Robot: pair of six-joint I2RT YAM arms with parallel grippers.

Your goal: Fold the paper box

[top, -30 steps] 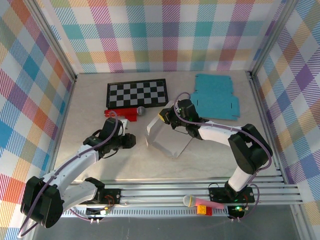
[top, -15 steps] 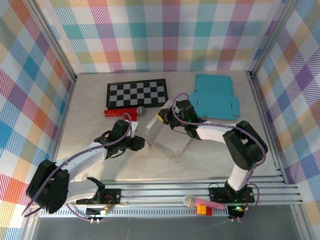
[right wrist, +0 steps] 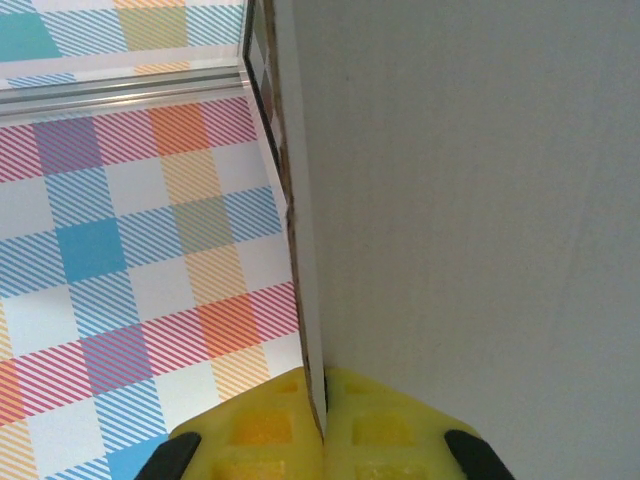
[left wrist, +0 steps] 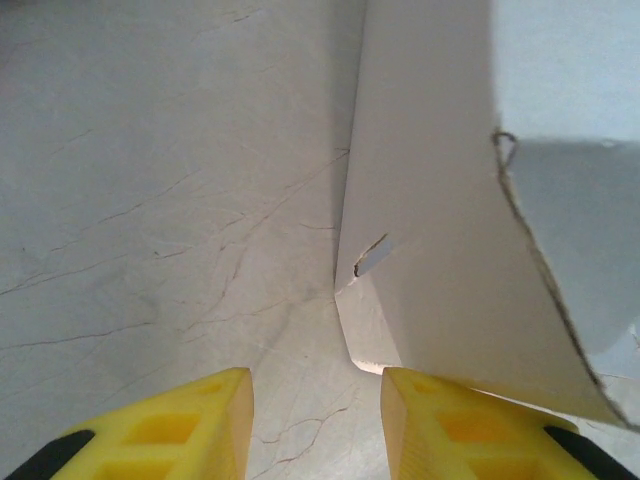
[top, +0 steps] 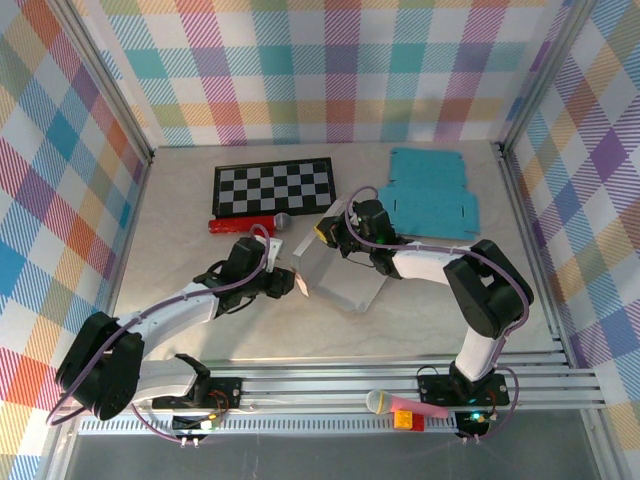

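Edge of the paper box (top: 338, 277) is pinched tight in the right claw (right wrist: 322, 405); left claw (left wrist: 315, 405) gapes empty just beside it.

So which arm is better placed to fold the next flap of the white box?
Probably left: the left gripper is open beside the white box; the right gripper is shut on its panel.

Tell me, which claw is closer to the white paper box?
Right. The right claw is clamped on the far edge of the white paper box; the left claw sits open just off its left side.
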